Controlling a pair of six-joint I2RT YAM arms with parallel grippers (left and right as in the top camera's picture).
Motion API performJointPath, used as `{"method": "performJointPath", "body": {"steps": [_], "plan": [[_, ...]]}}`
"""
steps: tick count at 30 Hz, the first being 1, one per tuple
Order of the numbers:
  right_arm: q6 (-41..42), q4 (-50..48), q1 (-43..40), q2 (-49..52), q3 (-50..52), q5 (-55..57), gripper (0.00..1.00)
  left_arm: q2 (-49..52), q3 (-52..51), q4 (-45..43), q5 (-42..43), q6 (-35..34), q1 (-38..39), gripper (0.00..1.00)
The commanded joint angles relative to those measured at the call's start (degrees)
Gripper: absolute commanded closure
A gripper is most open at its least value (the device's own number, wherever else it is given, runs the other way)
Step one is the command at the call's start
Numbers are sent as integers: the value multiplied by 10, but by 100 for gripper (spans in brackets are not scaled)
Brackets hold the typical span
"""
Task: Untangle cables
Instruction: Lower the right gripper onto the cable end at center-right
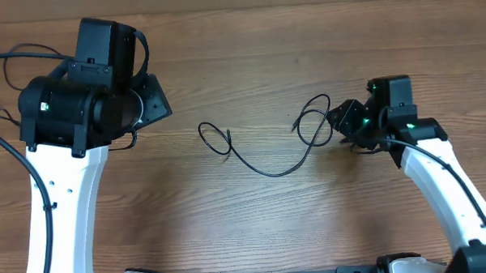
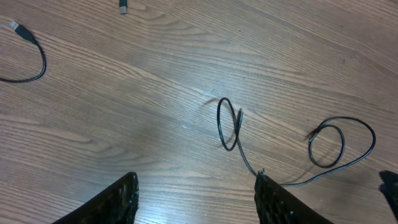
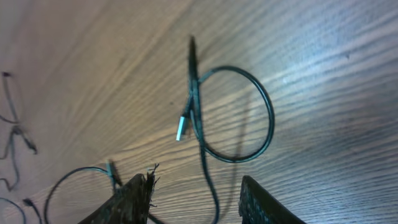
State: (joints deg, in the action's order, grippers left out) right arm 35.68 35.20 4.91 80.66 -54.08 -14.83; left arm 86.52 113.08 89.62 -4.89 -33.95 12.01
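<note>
Cable [image 1: 270, 174]: one thin black cord flat on the surface [image 1: 248, 63]. Its end loop [image 3: 271, 115] lies just ahead of your right fingers [image 3: 134, 196], and the far end curls well away from them. Right fingers are parted, the cord running below them unpinched. Left fingers [image 2: 121, 202] are parted and empty. Risk: clamp and pull from here and you likely cinch that loop over its plug [image 3: 181, 129].

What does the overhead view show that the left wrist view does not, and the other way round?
Only the overhead shows both arms, the left arm and the right arm. Only the left wrist view shows a second cord with a silver plug and a loose plug end. Both show the black cable lying on the wooden table, a loop at each end.
</note>
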Motion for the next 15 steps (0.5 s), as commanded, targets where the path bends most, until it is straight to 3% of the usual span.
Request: {"method": "performJointPath", "body": {"steps": [1,15], "plan": [[-8,-4,-1,39,-3,-49,55,5,2,1,5,6,2,38],[-47,-19,36,100,-3,-80,53,5,2,1,5,5,3,35]]}}
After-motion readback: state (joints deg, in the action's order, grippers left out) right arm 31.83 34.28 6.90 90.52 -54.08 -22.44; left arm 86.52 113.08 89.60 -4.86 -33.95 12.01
